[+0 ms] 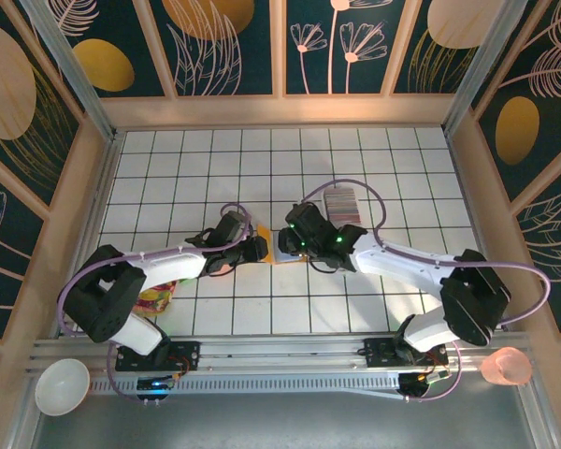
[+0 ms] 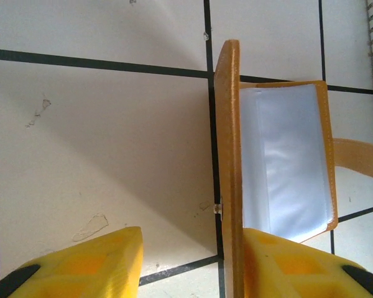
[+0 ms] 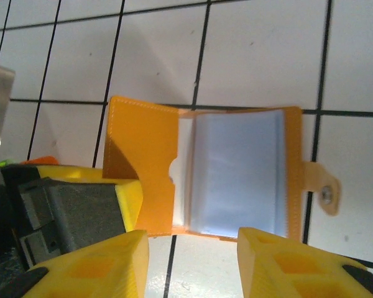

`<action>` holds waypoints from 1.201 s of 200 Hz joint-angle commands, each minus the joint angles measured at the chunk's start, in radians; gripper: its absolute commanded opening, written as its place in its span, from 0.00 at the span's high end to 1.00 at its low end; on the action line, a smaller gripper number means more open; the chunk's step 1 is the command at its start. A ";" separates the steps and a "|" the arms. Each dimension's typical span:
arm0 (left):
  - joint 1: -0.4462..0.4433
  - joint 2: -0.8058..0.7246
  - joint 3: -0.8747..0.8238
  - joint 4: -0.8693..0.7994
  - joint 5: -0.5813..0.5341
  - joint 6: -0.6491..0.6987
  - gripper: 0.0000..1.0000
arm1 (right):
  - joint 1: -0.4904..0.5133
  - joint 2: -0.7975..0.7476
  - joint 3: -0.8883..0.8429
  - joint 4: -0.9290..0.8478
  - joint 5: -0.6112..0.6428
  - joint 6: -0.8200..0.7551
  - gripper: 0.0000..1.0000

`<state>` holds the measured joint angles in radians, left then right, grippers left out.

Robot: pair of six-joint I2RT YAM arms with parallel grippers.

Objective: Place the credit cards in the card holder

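Tan card holder [image 3: 236, 174] lies unfolded before right hand [image 3: 193, 245].

The card holder [image 3: 236, 171] lies at the counter's [image 1: 168, 178] middle, the credit cards [image 1: 342, 204] just behind it toward the far edge.

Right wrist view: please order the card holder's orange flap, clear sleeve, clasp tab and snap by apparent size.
1. clear sleeve and orange flap: about alike, so unranked
2. clasp tab
3. snap
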<state>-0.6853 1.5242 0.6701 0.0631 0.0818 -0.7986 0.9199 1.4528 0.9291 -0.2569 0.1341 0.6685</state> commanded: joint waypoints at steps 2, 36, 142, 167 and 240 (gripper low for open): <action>0.002 -0.043 -0.015 -0.008 0.001 -0.013 0.59 | 0.006 0.061 -0.028 0.073 -0.050 0.040 0.59; 0.003 -0.051 -0.001 -0.024 -0.030 -0.019 0.65 | 0.007 0.143 -0.030 0.102 -0.068 0.062 0.60; 0.002 -0.081 -0.030 -0.024 -0.059 -0.021 0.78 | 0.007 0.237 -0.033 0.078 0.035 0.125 0.60; 0.002 -0.093 -0.032 -0.033 -0.077 -0.011 0.70 | 0.007 0.265 -0.019 0.072 0.024 0.124 0.60; 0.001 -0.059 -0.025 -0.050 -0.082 -0.004 0.94 | 0.011 0.306 0.003 0.113 -0.009 0.129 0.58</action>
<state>-0.6853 1.4483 0.6472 0.0372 0.0055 -0.8093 0.9230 1.7203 0.9146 -0.1528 0.1314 0.7734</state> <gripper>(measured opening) 0.099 0.414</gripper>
